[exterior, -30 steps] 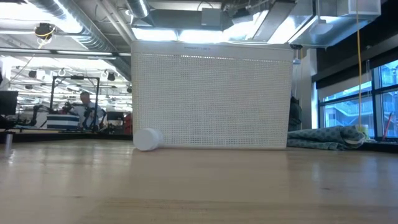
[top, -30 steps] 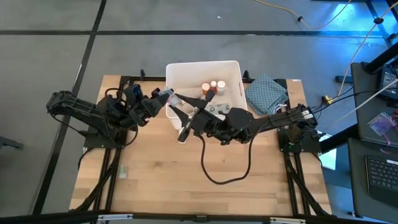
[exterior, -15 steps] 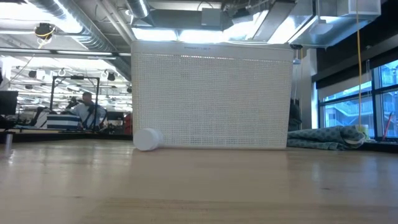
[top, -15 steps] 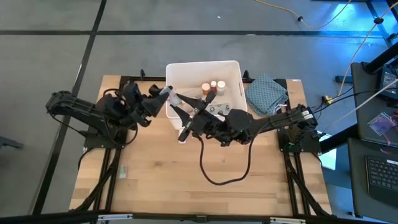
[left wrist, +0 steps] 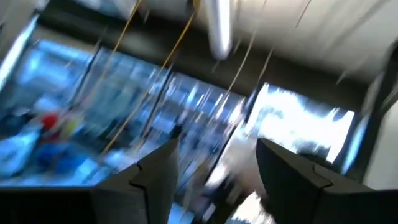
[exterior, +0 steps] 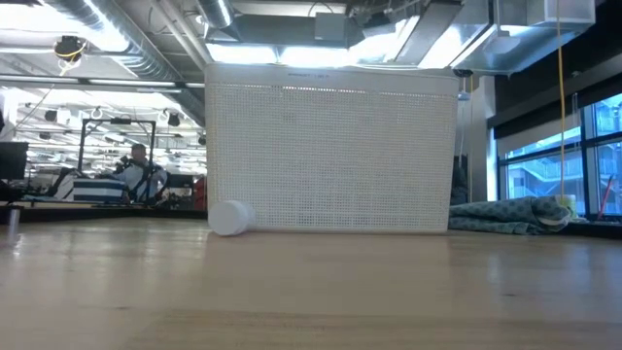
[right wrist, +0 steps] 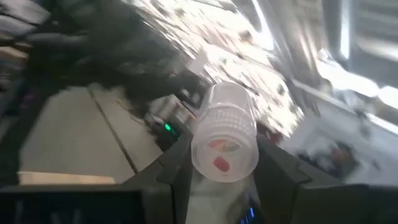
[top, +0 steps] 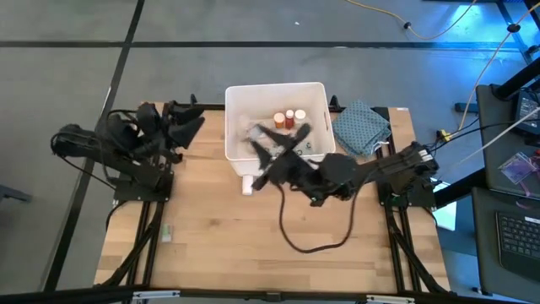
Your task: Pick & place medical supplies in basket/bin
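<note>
The white basket [top: 276, 97] stands at the table's far middle, and its perforated wall [exterior: 330, 156] fills the low view. Inside it stand white-capped orange bottles [top: 289, 116]. My right gripper [top: 278, 145] is over the basket's near half, shut on a pale translucent tube [right wrist: 224, 134]. My left gripper [top: 192, 127] is open and holds nothing, off the basket's left side; its two fingers [left wrist: 155, 174] stand apart against the room. A small white roll [top: 247, 184] lies on the table against the basket's near wall, also the white roll [exterior: 230, 218] in the low view. My right gripper pinches the tube between its two fingers [right wrist: 177, 168], one on each side, at the tube's round end [right wrist: 222, 155] that faces the wrist camera. The rest of the tube sticks out beyond the fingertips. It is lifted clear, above the basket.
A blue-grey patterned cloth [top: 363, 128] lies right of the basket, seen as the cloth [exterior: 515, 214] in the low view. A black cable [top: 316, 241] loops over the table's middle. Bare wood lies toward the near edge. A person [exterior: 136, 170] sits far behind the table.
My left arm has drawn back from the basket's left wall toward the table's left edge. My right gripper has moved slightly to the right over the basket's near part, and has turned a little.
</note>
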